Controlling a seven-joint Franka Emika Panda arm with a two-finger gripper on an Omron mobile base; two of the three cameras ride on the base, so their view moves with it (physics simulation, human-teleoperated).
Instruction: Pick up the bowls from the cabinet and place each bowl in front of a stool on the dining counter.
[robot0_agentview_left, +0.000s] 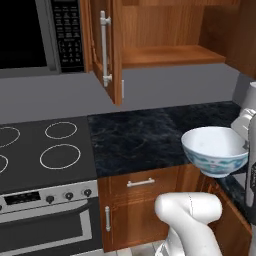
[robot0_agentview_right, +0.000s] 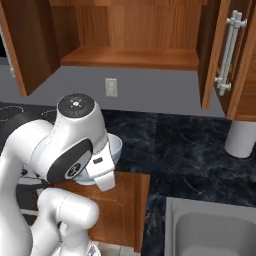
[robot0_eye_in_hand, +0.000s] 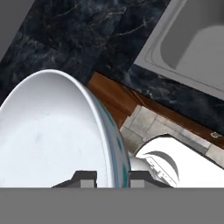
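Observation:
A white bowl (robot0_agentview_left: 214, 150) with a blue-green pattern outside hangs in the air just past the front edge of the black worktop. My gripper (robot0_agentview_left: 245, 145) holds it by its right rim. In the hand view the bowl (robot0_eye_in_hand: 52, 131) is at the left, and my gripper (robot0_eye_in_hand: 113, 178) is shut with one finger inside the rim and one outside. In the right base view my arm hides most of the bowl (robot0_agentview_right: 116, 146). The cabinet (robot0_agentview_left: 165, 35) stands open above, its shelf (robot0_agentview_right: 130, 57) bare. The stool and the dining counter are out of view.
The open cabinet door (robot0_agentview_left: 103, 47) juts out over the worktop (robot0_agentview_left: 150, 135); another door (robot0_agentview_right: 227, 55) hangs at the right. A stove (robot0_agentview_left: 45, 150) and microwave (robot0_agentview_left: 30, 35) stand to the left. A sink (robot0_agentview_right: 215, 230) lies to the right, with a white cylinder (robot0_agentview_right: 242, 137) behind it.

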